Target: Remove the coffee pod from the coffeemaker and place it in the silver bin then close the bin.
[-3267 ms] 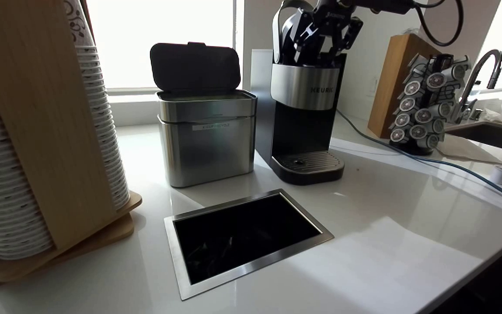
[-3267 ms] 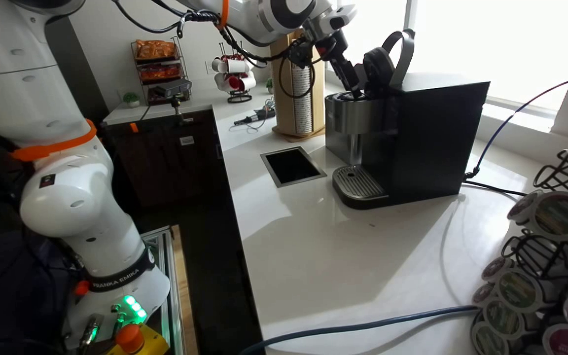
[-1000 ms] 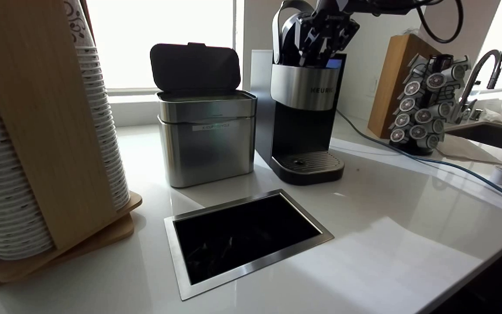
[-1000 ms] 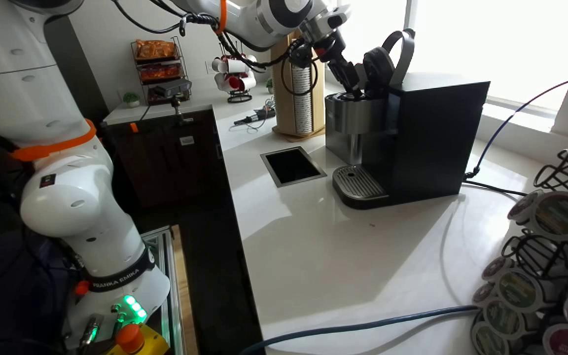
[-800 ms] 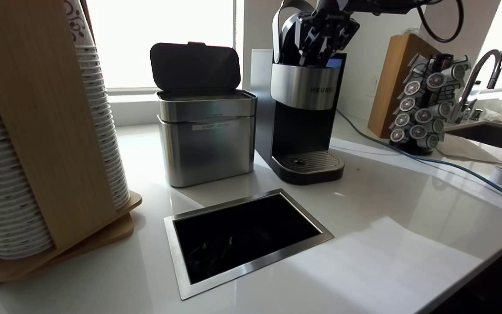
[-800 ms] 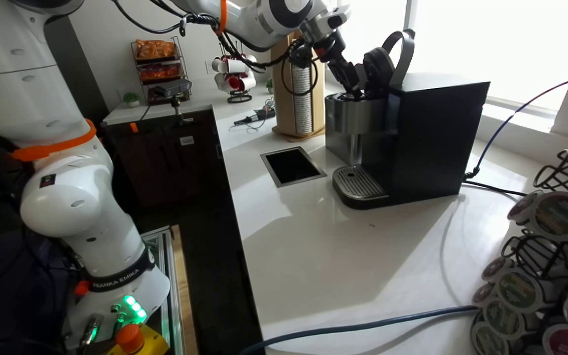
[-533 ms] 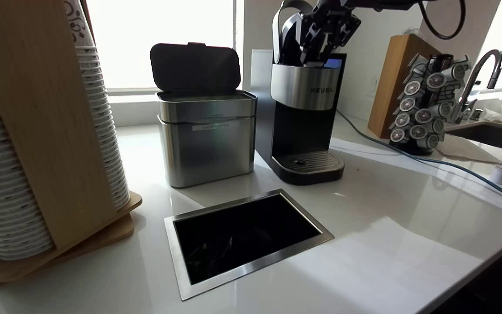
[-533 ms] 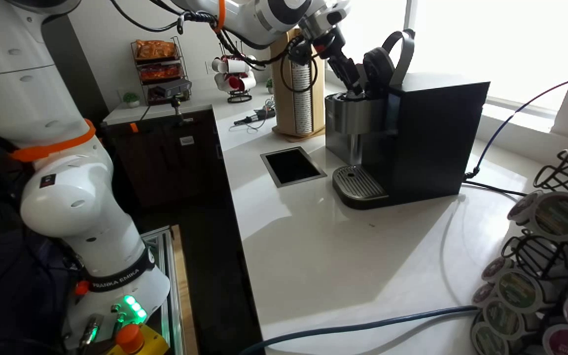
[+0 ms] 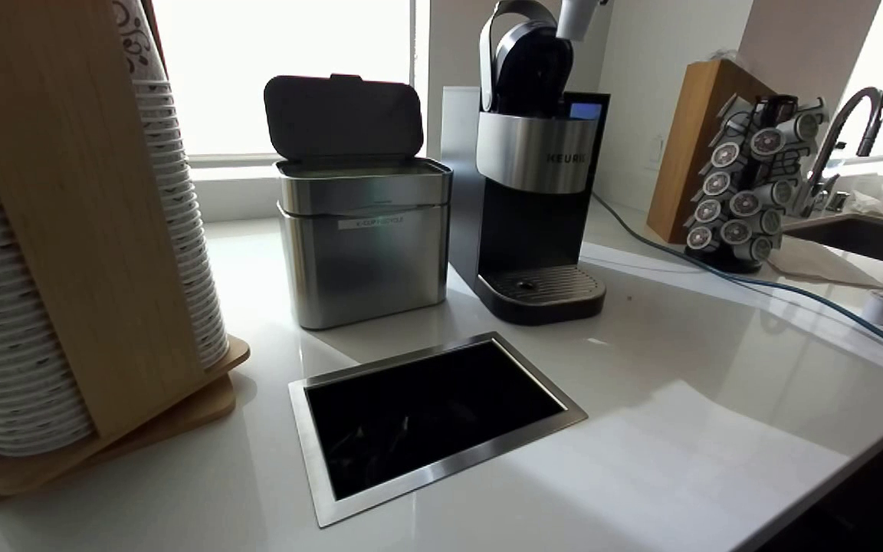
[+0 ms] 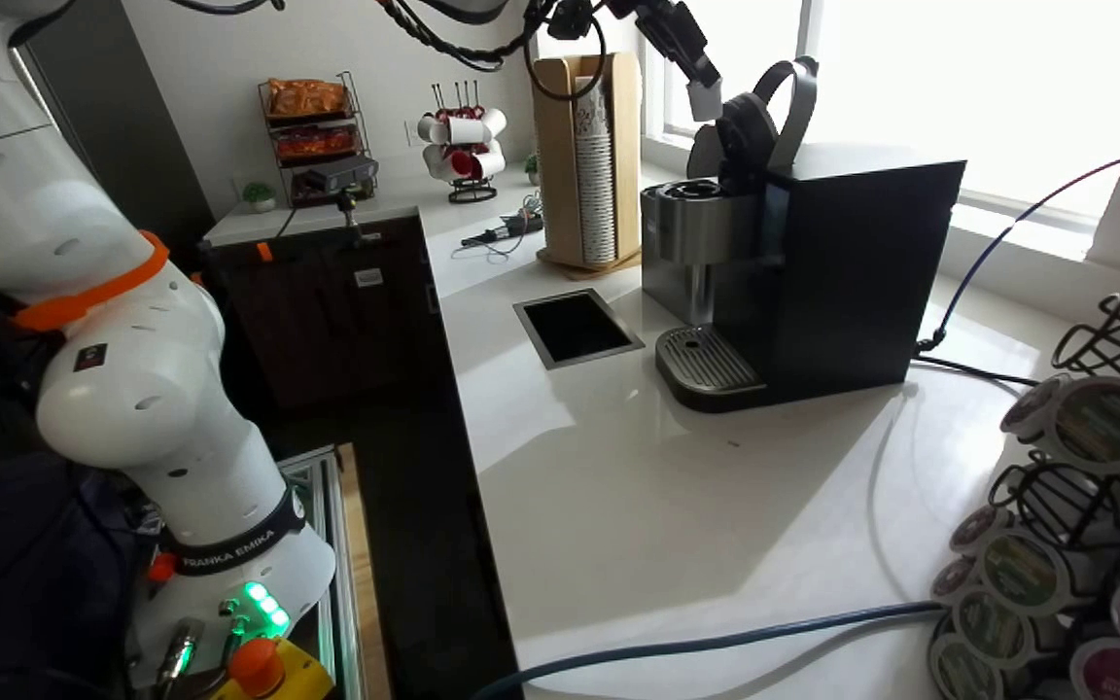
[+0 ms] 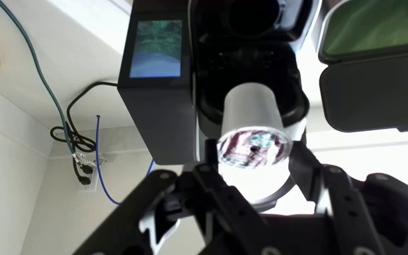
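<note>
The pod (image 11: pixel 253 120) is in the air, out of the coffeemaker (image 9: pixel 537 157) and near its raised head (image 9: pixel 537 73); whether there is a free gap between pod and head, I cannot tell. The end effector (image 11: pixel 254 148) has its fingers (image 11: pixel 303 166) drawn in to the width of the pod and holds it near the foil end, so that the other end hangs free, a little tilted. The bin (image 9: pixel 369 261) stands on the surface (image 9: pixel 641 460) just beside the coffeemaker, with its lid (image 9: pixel 343 119) upright behind the mouth.

By my judgement, the removing is done, and the placing and the closing remain. The first danger is a knock: if the way to the bin is taken too low, the pod may strike the raised head or the lid, and the hold, being only near one end, may let it turn or slip. The second is a too early release: the pod would then land on the surface or drop into the framed opening (image 9: pixel 315 452) in front of the bin, which is not its place. Later, too strong a push on the lid may make the bin slide or tip.
</note>
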Controlling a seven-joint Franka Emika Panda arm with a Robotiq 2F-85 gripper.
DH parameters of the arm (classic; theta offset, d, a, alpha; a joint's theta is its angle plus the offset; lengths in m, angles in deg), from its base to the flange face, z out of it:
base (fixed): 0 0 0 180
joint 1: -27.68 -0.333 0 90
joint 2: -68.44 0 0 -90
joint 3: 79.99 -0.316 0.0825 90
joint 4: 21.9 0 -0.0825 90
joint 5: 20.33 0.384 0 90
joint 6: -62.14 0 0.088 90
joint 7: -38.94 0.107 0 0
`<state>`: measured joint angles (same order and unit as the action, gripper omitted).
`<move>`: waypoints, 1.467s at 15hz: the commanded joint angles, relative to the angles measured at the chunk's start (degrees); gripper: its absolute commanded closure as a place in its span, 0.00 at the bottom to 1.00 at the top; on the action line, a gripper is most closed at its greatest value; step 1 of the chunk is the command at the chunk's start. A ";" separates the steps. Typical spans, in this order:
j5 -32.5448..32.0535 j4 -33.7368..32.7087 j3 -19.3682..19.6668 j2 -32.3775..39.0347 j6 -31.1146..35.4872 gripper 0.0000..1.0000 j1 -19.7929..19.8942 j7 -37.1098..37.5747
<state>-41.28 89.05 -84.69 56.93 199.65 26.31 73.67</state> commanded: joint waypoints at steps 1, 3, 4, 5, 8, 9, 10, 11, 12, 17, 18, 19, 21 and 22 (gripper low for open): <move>6.32 -1.84 -0.63 -1.75 4.27 0.72 -0.56 -4.45; 9.74 -5.13 -0.94 -0.05 6.76 0.72 -0.96 -7.82; 12.01 -6.98 -0.74 1.46 8.88 0.72 -1.32 -10.44; 13.41 -9.26 -0.83 3.11 9.98 0.72 -1.47 -12.25; 20.35 -15.87 -1.24 8.83 12.05 0.72 -3.42 -18.38; 23.04 -17.67 -1.61 10.37 12.23 0.72 -4.27 -20.38; 18.71 -12.72 -1.44 5.94 11.28 0.72 -2.50 -16.75; 19.19 -13.98 -1.53 7.22 11.36 0.47 -2.92 -17.36; 19.10 -14.04 -1.56 7.52 11.36 0.47 -2.95 -17.32; 19.57 -15.17 -1.81 9.01 11.40 0.72 -3.15 -17.72; 19.28 -15.95 -2.10 10.56 12.14 0.72 -3.28 -16.89; 20.24 -16.60 -2.43 11.93 12.48 0.72 -3.77 -17.11; 23.40 -18.61 -3.17 15.04 10.13 0.72 -5.01 -19.42; 25.21 -19.69 -3.52 16.74 9.47 0.72 -5.47 -20.68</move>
<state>-20.62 73.85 -87.45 68.31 211.21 22.44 56.01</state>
